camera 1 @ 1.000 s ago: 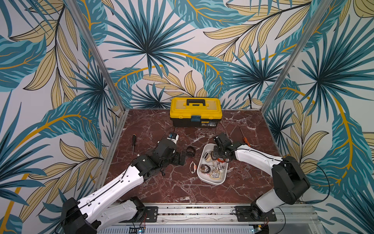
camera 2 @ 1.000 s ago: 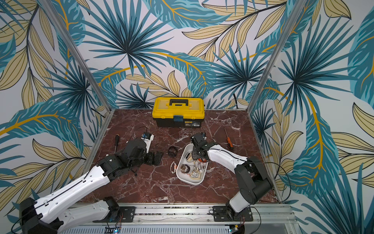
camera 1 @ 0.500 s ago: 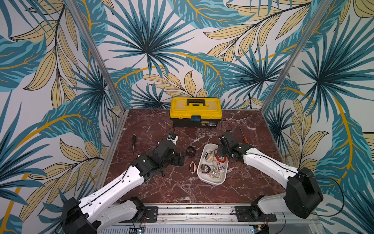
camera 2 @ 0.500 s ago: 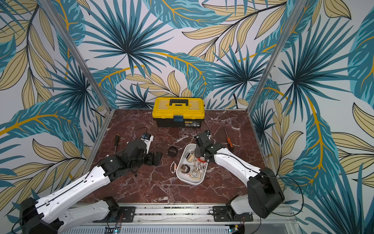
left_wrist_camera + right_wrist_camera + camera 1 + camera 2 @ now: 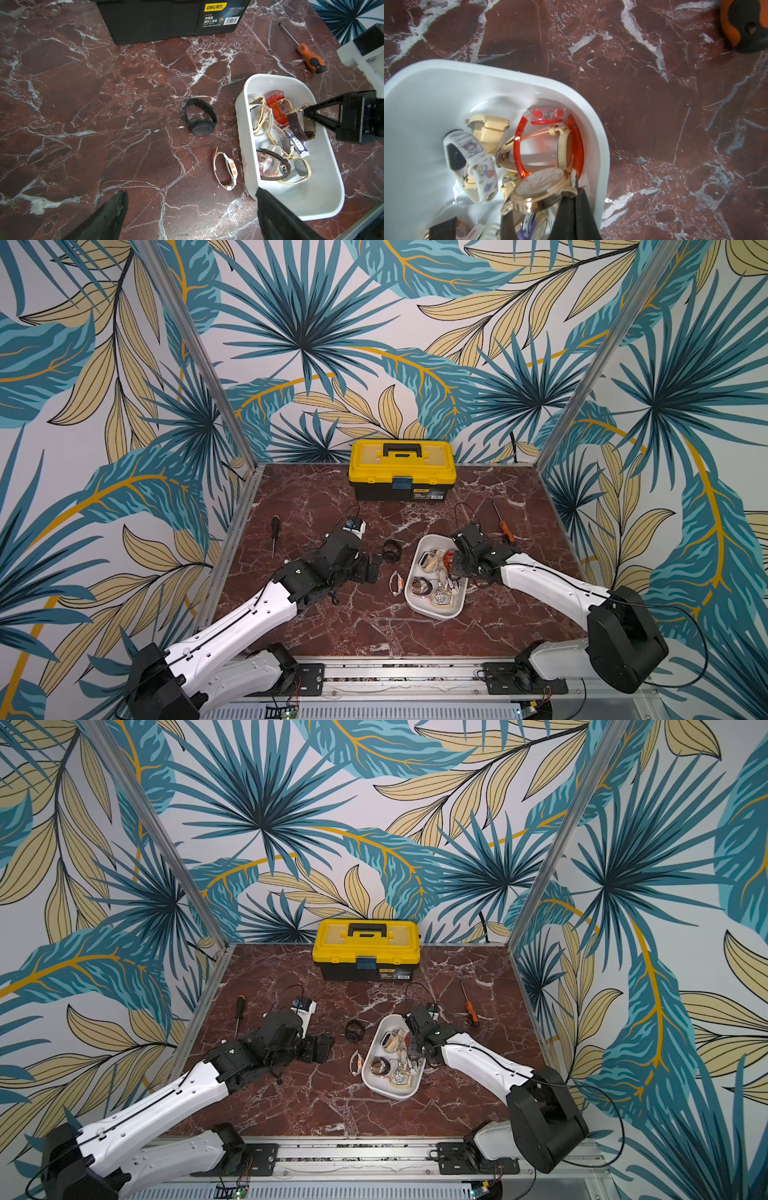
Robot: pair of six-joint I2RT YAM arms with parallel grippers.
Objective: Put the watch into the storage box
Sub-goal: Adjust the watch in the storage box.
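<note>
While the right gripper point(image 5: 307, 113) stays pinched shut on its case edge, the watch point(image 5: 537, 191) hangs inside the rim of the storage box point(image 5: 432, 614). It is by the box's right wall, just right of centre in both top views. It has a round rose-gold case with a pale dial and a crown on the side. Its dark brown, grained leather strap curves down in a loop toward the heap of other watches. Whether the strap touches that heap cannot be told. Just beside it lies a translucent red watch point(image 5: 548, 114), with cream and patterned straps around it.

The left gripper point(image 5: 376, 566) hovers with its jaws spread wide and nothing between them, left of centre in a top view. It is near a black watch point(image 5: 200, 118) and a white and orange watch point(image 5: 225, 170), both lying on the marble outside the box.

Compared with a second ago, the right arm's elbow has swung out toward the lower right of the frame. Its gripper has slid a little from the box's upper end toward the right rim, keeping the same grip. The left arm, the two loose watches and the yellow toolbox point(image 5: 401, 475) sit where they were.
</note>
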